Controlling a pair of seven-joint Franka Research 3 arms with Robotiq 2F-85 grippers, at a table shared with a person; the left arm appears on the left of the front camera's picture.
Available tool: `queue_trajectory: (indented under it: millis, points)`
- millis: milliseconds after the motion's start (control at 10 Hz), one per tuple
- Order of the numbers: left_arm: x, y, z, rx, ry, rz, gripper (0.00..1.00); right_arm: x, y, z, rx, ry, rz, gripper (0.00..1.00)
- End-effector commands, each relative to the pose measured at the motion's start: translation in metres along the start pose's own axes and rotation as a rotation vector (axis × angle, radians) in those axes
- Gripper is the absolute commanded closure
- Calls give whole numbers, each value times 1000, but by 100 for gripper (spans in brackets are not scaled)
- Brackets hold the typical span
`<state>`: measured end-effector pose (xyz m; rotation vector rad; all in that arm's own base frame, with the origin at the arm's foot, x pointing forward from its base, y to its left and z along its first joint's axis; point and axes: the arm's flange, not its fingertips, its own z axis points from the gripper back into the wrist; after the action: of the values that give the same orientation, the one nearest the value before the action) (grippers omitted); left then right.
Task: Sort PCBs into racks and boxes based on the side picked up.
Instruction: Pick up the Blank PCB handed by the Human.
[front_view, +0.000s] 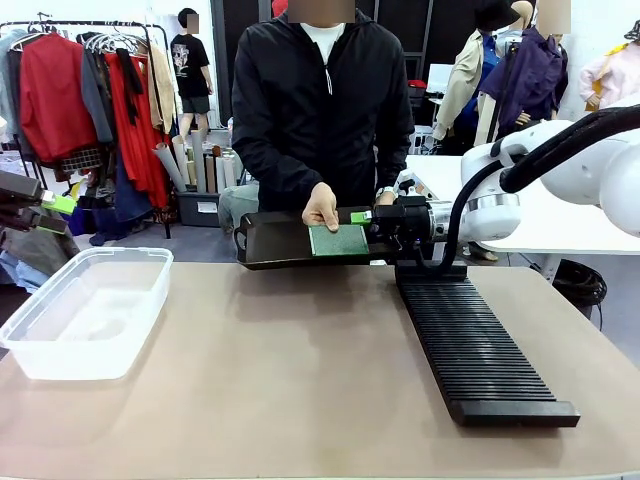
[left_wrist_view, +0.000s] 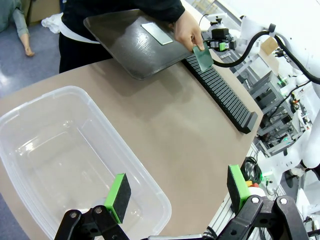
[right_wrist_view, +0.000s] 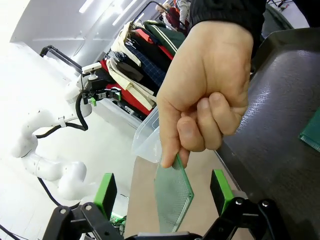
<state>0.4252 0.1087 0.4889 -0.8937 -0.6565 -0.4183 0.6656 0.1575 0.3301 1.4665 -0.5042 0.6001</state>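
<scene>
No readable text or labels.
Pale print on a distant black T-shirt (front_view: 190, 58) is too small to read.

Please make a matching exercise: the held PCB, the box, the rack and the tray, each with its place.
1 held PCB
2 box
3 rack
4 tray

a table, robot's right side
b far edge, before the person
c in the person's hand, between the fingers of the right gripper
d table, robot's left side

Pairs: 1-c, 2-d, 3-a, 4-b
</scene>
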Motion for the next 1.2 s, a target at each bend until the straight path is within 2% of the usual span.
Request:
queue_trajectory:
  millis: [0,200,400,900,1100]
  points:
    - [0,-1,1,-1,-2,-2,0,4,-5,-7,-10,-39,4,0]
    - [0,-1,1,-1,-2,-2,0,3,-6,-7,-6,-32,-47,12]
    - [0,-1,1,-1,-2,-2,0,3,-6,-7,-3,-39,-52,29]
    - [0,-1,1,-1,-2,-2,0,3,-8,-7,-3,-46,-58,100]
    - [0,-1,1,-1,-2,-2,0,4,-9,-7,-2,-50,-66,100]
